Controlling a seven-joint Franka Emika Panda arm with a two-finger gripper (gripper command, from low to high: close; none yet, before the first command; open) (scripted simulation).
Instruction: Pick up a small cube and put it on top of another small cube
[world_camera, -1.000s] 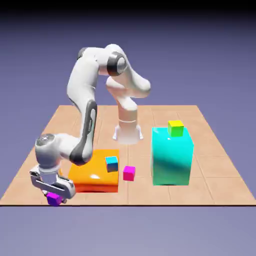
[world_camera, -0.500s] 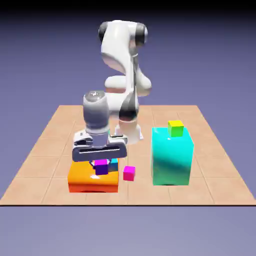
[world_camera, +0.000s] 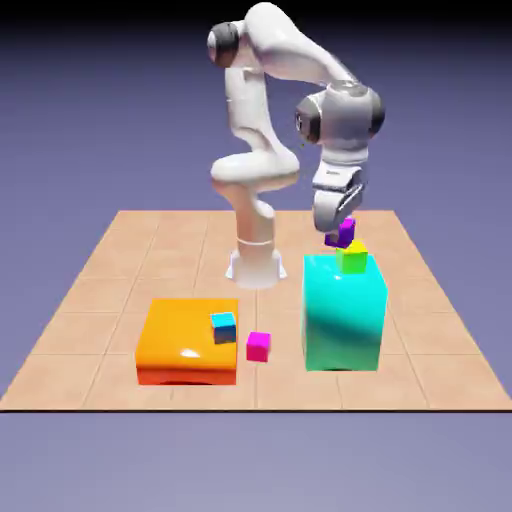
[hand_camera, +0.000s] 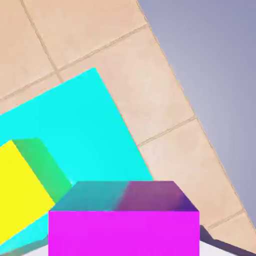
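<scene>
My gripper (world_camera: 340, 232) is shut on the small purple cube (world_camera: 343, 233), which hangs tilted in the air. Just below it and slightly toward the exterior view's right sits the small yellow cube with green sides (world_camera: 351, 257), on top of the big cyan block (world_camera: 344, 312). The two small cubes look apart, though the gap is tiny. In the hand view the purple cube (hand_camera: 124, 220) fills the bottom and hides my fingertips; the yellow cube (hand_camera: 22, 190) lies at the lower left on the cyan block (hand_camera: 85, 130).
A flat orange block (world_camera: 188, 341) lies at the exterior view's left front with a small cyan-blue cube (world_camera: 224, 326) on it. A small magenta cube (world_camera: 258, 346) rests on the tiled table (world_camera: 120, 250) between the orange and cyan blocks.
The arm has swung from the table's front left corner, past the orange block, up and over to the cyan block, carrying the purple cube the whole way.
</scene>
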